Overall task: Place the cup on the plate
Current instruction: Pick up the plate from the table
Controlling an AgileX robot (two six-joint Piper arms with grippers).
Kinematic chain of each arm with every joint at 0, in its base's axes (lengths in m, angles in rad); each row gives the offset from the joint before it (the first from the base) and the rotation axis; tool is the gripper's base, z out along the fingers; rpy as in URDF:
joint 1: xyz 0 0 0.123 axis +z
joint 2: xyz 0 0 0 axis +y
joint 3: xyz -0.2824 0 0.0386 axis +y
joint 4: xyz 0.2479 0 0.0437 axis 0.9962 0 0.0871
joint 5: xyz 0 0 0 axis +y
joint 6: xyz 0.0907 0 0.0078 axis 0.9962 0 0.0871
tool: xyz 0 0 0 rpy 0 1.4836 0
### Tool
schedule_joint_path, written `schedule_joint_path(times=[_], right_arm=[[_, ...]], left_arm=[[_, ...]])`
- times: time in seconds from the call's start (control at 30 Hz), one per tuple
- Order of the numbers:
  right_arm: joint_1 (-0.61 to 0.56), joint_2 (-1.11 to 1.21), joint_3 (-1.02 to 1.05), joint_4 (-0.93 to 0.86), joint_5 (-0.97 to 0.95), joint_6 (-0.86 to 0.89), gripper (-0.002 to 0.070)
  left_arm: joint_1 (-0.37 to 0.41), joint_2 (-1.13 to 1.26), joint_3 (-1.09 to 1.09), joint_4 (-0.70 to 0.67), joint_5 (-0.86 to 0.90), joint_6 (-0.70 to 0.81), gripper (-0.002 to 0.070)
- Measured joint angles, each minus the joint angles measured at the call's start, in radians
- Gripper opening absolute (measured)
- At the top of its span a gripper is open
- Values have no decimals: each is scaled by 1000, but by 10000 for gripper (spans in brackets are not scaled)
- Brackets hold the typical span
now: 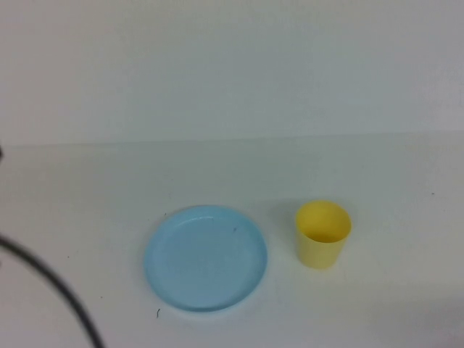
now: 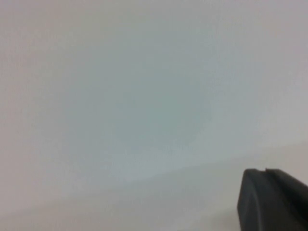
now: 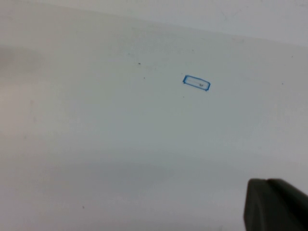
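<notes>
In the high view a yellow cup (image 1: 322,234) stands upright on the white table, just right of a round light blue plate (image 1: 205,257). Cup and plate are apart, and nothing lies on the plate. Neither arm shows in the high view. My left gripper (image 2: 263,171) appears in the left wrist view as dark fingers pressed together, shut on nothing, over bare white surface. In the right wrist view my right gripper (image 3: 266,182) looks the same, shut and empty, above the table. Neither wrist view shows the cup or the plate.
A dark cable (image 1: 54,286) curves across the table's near left corner. A small blue drawn rectangle (image 3: 196,83) marks the table in the right wrist view. The table's far edge meets a pale wall (image 1: 232,72).
</notes>
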State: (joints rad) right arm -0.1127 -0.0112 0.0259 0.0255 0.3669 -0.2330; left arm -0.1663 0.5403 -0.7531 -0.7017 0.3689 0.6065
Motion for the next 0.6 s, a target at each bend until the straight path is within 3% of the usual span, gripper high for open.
schedule_joint_path(times=[0.1,0.3,0.6], right_arm=[[0,0,0,0,0,0,1],[0,0,0,0,0,0,1],[0,0,0,0,0,0,1]], left_arm=[[-33,136,0,113,24,-65,0],[-38,370,2,133,24,-39,0],[-13,651,2,-118,149,242,0]])
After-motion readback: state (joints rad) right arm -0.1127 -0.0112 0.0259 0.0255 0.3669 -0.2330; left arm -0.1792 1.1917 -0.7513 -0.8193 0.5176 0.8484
